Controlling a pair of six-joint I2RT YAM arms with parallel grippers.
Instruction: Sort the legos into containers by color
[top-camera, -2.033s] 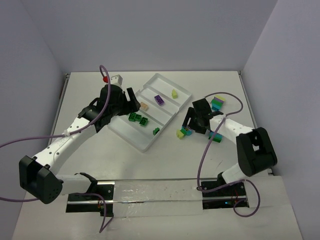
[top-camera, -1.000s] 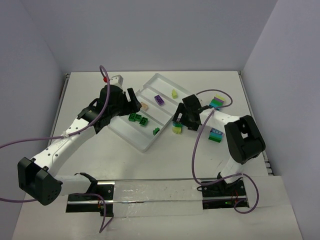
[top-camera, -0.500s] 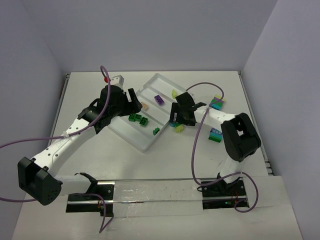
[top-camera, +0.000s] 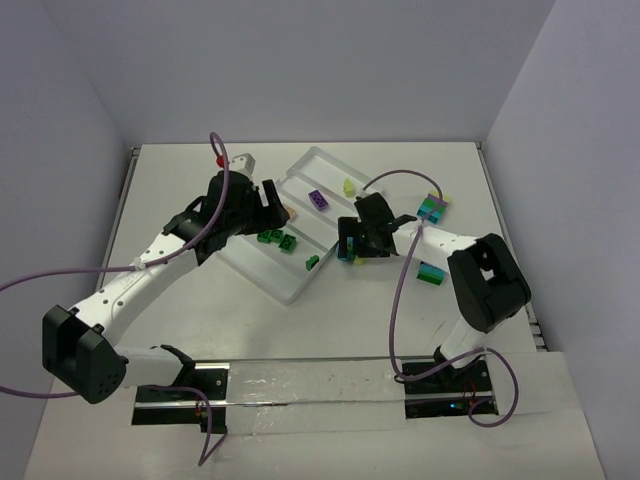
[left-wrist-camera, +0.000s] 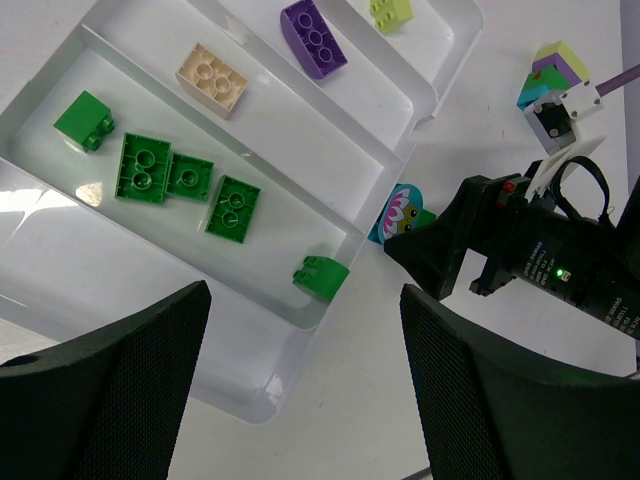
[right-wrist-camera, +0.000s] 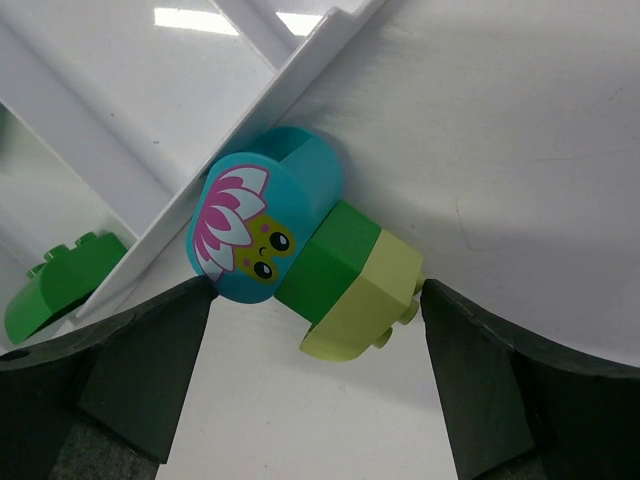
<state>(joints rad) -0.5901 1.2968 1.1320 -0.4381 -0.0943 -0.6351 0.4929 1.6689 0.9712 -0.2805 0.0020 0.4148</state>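
Clump: light, rigid, slick, joints may split | against tray wall | right claw spread astride; pinch flat sides low | left claw spread, empty

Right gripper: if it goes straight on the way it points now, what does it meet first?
Likely the teal, green and yellow-green lego clump between its fingers, beside the tray; depth unclear.

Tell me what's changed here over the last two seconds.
The right hand swept left from the loose bricks to the tray, bringing the teal, green and yellow-green clump, now between its fingers against the tray wall; whether it is gripped is unclear. The left hand, open, barely shifted over the tray. Bricks in the tray stayed put.
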